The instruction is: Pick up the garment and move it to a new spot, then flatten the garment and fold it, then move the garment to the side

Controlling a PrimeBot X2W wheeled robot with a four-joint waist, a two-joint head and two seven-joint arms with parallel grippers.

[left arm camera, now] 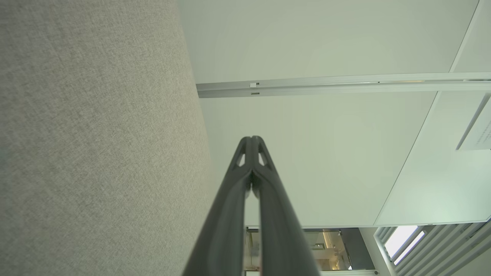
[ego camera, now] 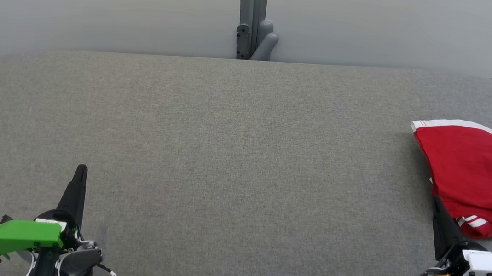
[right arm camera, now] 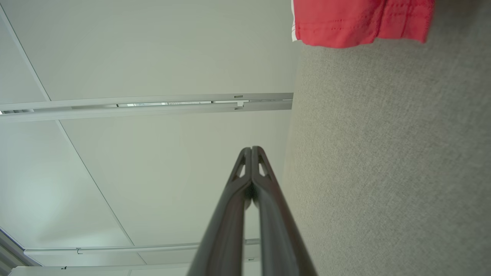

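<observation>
Fingers [left arm camera: 226, 222] of left gripper [left arm camera: 252, 140] pressed tip to tip, nothing between them. Right gripper [right arm camera: 252, 150] same: closed, empty. Both sit low over the near edge of the grey padded top [ego camera: 228, 131], left gripper at the top's near-left, right gripper at its near-right.

Garment [ego camera: 473, 173] lies on the padded top at its far-right side, partly cut off by the frame there. The rest of the top's middle is bare fabric. Right gripper's tips are near the garment's near hem, and the right wrist view shows a gap between them.

Step, my read: ambiguous. A compact bundle at the side with both arms parked fits a garment folded and already set aside. It also fits one waiting at the side to be picked up. No next move is settled by this.

Look: red knit, white trim bands at the far and near hems, dark lettering on the right part. Doubled over in layers, edges loosely stacked, soft rounded folds, not crisp.
</observation>
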